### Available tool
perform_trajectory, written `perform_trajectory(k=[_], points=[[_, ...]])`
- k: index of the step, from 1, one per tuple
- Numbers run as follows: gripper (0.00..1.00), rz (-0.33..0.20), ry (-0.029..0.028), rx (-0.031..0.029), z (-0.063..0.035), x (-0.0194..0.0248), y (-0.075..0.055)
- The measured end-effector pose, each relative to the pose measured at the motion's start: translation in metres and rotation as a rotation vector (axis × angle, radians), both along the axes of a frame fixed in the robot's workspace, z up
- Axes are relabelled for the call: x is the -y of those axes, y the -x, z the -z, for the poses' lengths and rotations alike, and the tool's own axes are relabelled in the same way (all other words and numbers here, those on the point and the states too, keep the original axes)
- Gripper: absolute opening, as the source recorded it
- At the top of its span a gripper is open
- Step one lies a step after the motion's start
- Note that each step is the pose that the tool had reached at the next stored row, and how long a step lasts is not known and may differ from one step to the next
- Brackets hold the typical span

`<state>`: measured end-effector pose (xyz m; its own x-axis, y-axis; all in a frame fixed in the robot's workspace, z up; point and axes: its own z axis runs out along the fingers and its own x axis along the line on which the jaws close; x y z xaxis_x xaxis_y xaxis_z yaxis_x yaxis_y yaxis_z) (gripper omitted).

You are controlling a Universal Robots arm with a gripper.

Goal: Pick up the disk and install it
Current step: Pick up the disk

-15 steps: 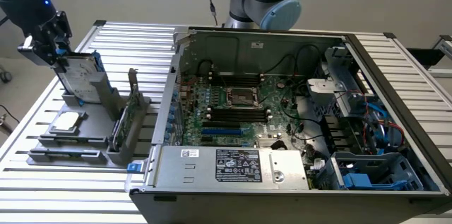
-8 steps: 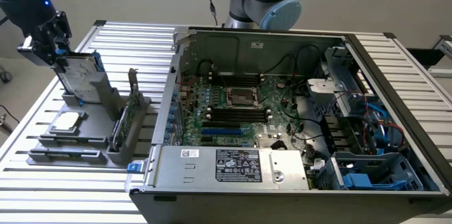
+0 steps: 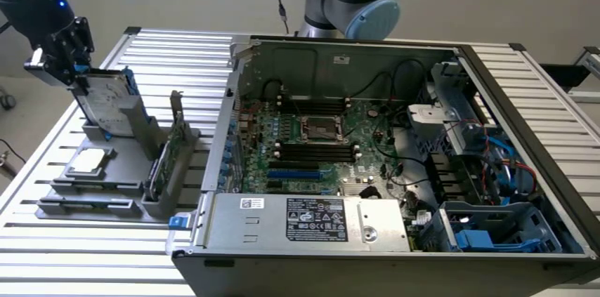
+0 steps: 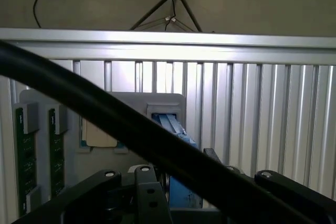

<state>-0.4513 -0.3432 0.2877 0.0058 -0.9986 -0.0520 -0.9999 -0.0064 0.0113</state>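
The disk (image 3: 105, 100) stands on edge in a grey holder (image 3: 126, 132) at the exterior view's left, its pale label facing the camera and a blue rail along its side. My gripper (image 3: 80, 76) hangs straight over the disk's upper end and straddles it. In the wrist view the disk's blue rail (image 4: 181, 192) sits between the gripper's black links (image 4: 184, 211). The disk still rests in the holder.
An open computer case (image 3: 525, 121) with its motherboard (image 3: 319, 142) lies at the exterior view's right; blue drive bays (image 3: 492, 230) sit in its near corner. A silver processor chip (image 3: 89, 161) and green cards (image 3: 157, 167) rest in the holder. A black cable (image 4: 105, 114) crosses the wrist view.
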Motion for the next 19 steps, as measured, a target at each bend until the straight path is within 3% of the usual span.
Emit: perform_trajectory(k=[5, 9, 14, 19], points=[[0.45, 0.000, 0.0008, -0.0001, 0.0000, 0.0000, 0.0000], [0.34, 0.000, 0.0007, -0.0001, 0.0000, 0.0000, 0.0000], [0.34, 0.000, 0.0008, -0.0001, -0.0001, 0.0001, 0.0000], [0.34, 0.002, 0.0007, 0.0003, 0.0002, 0.0030, 0.0001]])
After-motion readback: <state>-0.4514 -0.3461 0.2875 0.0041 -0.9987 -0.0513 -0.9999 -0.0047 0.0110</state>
